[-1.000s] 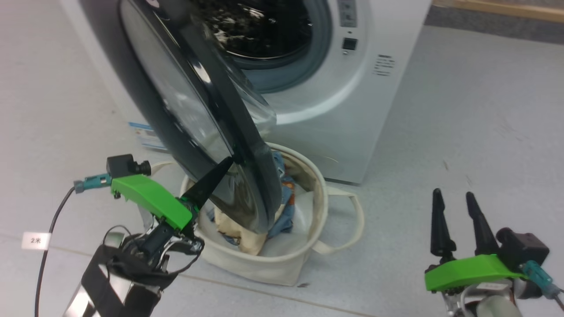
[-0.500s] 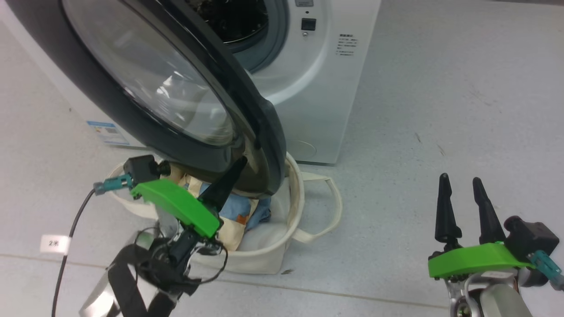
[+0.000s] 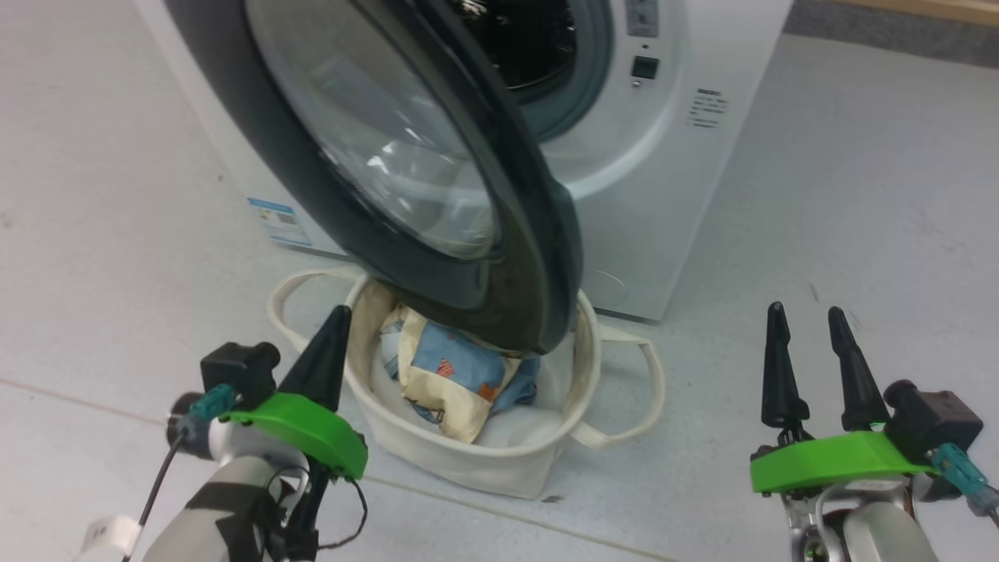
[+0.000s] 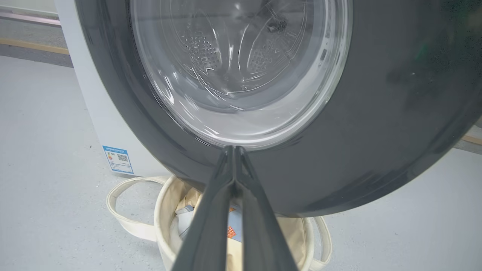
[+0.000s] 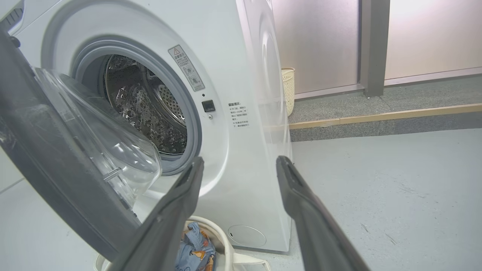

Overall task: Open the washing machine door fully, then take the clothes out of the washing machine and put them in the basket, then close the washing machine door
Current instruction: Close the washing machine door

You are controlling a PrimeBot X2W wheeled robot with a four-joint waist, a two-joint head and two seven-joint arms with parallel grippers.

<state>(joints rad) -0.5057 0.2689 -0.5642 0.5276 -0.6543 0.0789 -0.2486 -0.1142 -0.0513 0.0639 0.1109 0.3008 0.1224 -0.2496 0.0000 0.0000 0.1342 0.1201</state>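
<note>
Status: the washing machine door (image 3: 390, 156) is swung out and hangs over the basket (image 3: 468, 460), which sits on the floor (image 3: 819, 195) just in front of the washing machine (image 3: 655, 195).

The clothes (image 3: 460, 375), blue bear print with cream panels, are in the basket, partly hidden under the door's lower rim. The drum (image 5: 150, 109) looks empty in the right wrist view: bare steel, no fabric visible. I'd call unloading done, though the near bottom of the drum is hidden behind the door.

Left pincer (image 3: 340, 314): fingers pressed together, holding nothing, near-left of the basket and pointing up at the door's black ring. The head view suggests it is clear of the door. The left wrist view can't confirm contact.

Right pincer (image 3: 805, 311): fingers apart, holding nothing, well off to the right over bare floor.

Remaining: shut the door. It stands roughly half open and is not latched. My read is that the closed left pincer is placed to push on the ring. The basket rim sits close under the door's lower edge, so it could snag.
</note>
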